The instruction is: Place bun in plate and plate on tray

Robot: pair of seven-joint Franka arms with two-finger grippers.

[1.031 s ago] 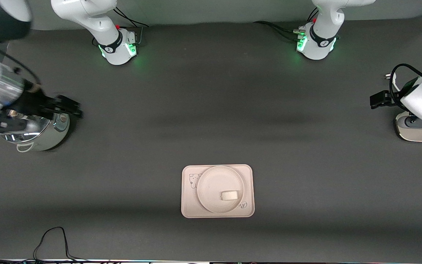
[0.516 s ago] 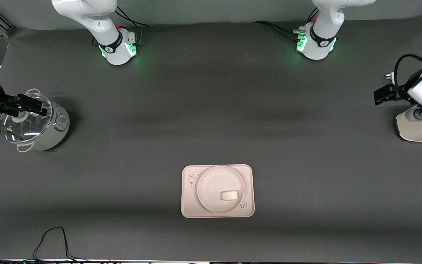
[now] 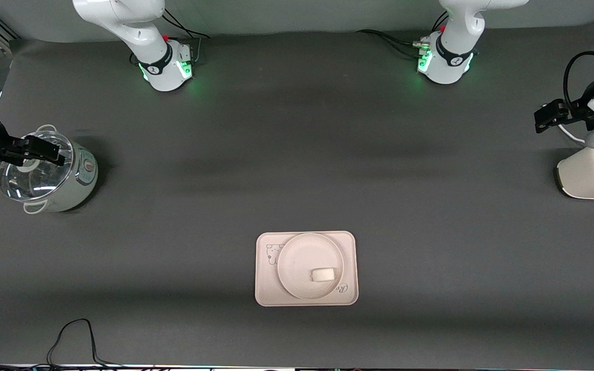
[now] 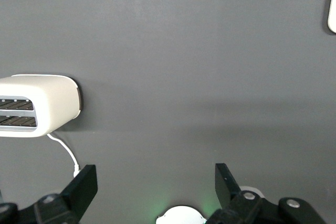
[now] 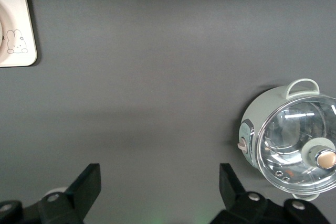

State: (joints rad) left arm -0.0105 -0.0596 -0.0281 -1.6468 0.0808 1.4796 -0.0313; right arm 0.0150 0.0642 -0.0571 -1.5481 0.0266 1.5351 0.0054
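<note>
1. The tray [image 3: 306, 268] lies flat on the dark table [image 3: 431, 216], nearest the front camera and about midway between the two ends; its cartoon animal print shows at the corner toward the right arm's end.
2. The plate [image 3: 302, 257] sits on the tray, inside its rim, covering most of the printed surface.
3. The bun [image 3: 323, 274] rests in the plate, on the part nearer the front camera and toward the left arm's end.
4. Farther from the camera, at the right arm's end, the right gripper [image 3: 36, 149] hangs high over the table beside a pale cooking pot [image 3: 78, 180] with a glass lid [image 5: 299, 142]; its fingers [image 5: 84, 187] stand wide apart, holding nothing.
5. At the left arm's end, the left gripper [image 3: 549, 114] is up over the table beside a white toaster [image 3: 588, 180]; its fingers [image 4: 81, 187] are also spread, empty.
</note>
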